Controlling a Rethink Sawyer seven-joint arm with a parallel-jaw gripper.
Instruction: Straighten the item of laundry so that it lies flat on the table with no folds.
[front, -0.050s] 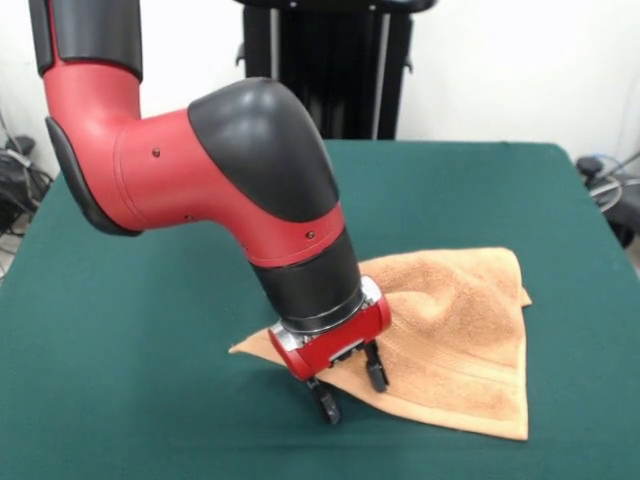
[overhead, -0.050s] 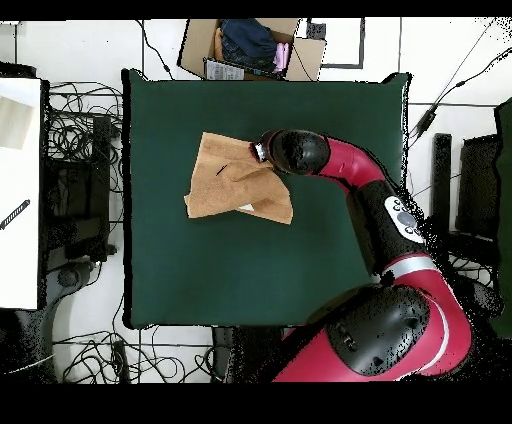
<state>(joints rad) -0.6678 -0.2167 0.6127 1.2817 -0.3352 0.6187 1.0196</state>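
The orange-tan item of laundry lies on the green table, right of centre in the front view. It is rumpled, with one layer folded over another and a ribbed band along its near edge. My gripper is down at the towel's near-left edge and open. One finger rests on the cloth and the other is just off it, over the table. From overhead, the towel shows a folded flap, and the red arm's wrist covers its right corner and hides the gripper.
A cardboard box with clothes stands beyond the table's top edge in the overhead view. A white bench and cables lie off its left side. The arm's bulky elbow hangs at the table's lower right corner.
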